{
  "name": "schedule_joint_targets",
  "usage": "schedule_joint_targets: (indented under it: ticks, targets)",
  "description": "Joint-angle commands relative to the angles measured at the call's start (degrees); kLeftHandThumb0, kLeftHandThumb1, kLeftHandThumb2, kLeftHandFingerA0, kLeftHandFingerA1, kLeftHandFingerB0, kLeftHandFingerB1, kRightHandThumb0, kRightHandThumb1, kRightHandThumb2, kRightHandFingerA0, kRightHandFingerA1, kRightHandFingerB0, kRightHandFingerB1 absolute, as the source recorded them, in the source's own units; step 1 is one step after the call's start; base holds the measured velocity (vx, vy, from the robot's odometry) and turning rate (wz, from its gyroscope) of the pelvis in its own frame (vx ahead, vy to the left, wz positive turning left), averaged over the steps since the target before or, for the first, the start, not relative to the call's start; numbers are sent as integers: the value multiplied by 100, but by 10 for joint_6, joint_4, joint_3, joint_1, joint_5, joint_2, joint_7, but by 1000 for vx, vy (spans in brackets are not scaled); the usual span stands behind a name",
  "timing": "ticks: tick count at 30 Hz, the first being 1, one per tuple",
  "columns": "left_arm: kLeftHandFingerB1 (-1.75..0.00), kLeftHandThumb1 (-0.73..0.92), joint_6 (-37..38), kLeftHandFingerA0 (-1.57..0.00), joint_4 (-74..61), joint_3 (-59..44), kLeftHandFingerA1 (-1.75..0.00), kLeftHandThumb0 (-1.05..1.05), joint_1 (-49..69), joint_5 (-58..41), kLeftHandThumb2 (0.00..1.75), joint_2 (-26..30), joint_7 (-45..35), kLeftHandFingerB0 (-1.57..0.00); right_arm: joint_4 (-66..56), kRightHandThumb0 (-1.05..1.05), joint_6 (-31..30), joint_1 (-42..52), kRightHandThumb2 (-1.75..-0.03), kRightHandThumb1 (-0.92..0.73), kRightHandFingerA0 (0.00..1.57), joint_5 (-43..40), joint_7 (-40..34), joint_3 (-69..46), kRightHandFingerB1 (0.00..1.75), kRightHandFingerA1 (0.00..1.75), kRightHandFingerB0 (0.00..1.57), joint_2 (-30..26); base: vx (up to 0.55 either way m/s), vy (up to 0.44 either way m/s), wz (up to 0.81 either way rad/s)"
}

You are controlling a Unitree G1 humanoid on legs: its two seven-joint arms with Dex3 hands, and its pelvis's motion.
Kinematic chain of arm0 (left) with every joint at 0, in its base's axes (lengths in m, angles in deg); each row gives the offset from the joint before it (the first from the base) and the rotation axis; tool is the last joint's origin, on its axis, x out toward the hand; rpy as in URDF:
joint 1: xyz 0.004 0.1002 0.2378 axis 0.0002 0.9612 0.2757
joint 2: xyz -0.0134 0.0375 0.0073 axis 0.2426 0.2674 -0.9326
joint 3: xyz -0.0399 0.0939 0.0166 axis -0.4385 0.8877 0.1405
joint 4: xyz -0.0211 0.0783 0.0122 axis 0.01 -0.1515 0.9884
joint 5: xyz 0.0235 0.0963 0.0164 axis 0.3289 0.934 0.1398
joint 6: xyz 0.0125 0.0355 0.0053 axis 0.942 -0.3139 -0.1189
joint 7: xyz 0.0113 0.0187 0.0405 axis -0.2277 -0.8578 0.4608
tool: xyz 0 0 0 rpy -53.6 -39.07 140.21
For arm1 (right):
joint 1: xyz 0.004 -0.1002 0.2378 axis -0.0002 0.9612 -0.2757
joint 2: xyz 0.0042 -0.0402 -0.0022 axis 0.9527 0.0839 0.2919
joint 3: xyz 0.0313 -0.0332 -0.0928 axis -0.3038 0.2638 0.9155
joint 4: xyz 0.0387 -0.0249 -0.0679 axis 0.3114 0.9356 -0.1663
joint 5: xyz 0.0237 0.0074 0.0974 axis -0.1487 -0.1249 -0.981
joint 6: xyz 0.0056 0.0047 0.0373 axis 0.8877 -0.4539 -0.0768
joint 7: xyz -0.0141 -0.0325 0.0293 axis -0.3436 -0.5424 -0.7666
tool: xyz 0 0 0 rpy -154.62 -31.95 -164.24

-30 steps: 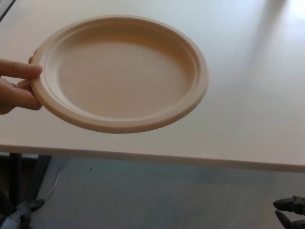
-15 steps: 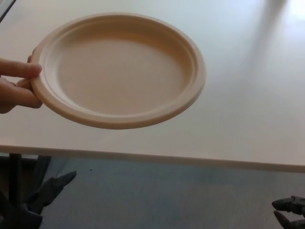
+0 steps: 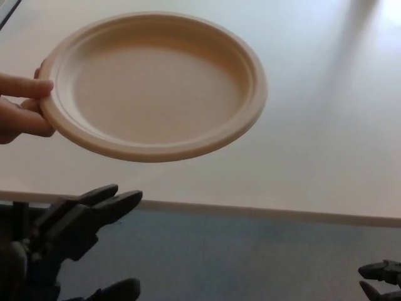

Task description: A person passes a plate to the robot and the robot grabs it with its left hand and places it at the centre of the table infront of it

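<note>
Above table, open empty left hand.

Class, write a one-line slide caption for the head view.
A person's hand offers a tan plate above the table while the robot's open left hand rises beneath it.

Plain office-like room: bare table, grey floor.

Grey floor below — dark frame leg at left.
</note>
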Motion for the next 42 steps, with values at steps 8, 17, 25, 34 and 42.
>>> schedule_joint_targets:
  ticks: [8, 17, 25, 34, 42]
  targets:
    - [-44, 66, 145, -31, -169, -77, -55, -80, 6, -51, 106, -45, 20, -18, 26, -70, 6, -3, -63, -84, 33, 6, 3, 10, 48, 63, 37, -20, 0, 0, 0]
    - [-97, 76, 207, -57, -147, -124, -63, -71, -104, -30, 63, -120, 45, -81, 28, -71, 10, -6, -65, -82, 37, 6, 0, 13, 50, 67, 37, -21, 0, 0, 0]
    - [-44, 48, 55, -22, -201, -86, -46, -67, -144, 27, 81, -149, -1, -30, 31, -72, 11, -15, -65, -83, 38, 10, -1, 18, 51, 67, 37, -25, 0, 0, 0]
    - [-18, 53, -21, -3, -150, -176, -9, -87, -236, 174, 90, -24, -89, -2, 31, -73, 11, -17, -65, -84, 42, 7, 2, 16, 52, 68, 36, -28, 0, 0, 0]
    - [-8, 62, -63, -10, -91, -147, -8, -101, -292, 276, 95, 31, -138, -3, 32, -71, 3, -26, -65, -83, 44, 6, 10, 16, 49, 66, 39, -30, 0, 0, 0]
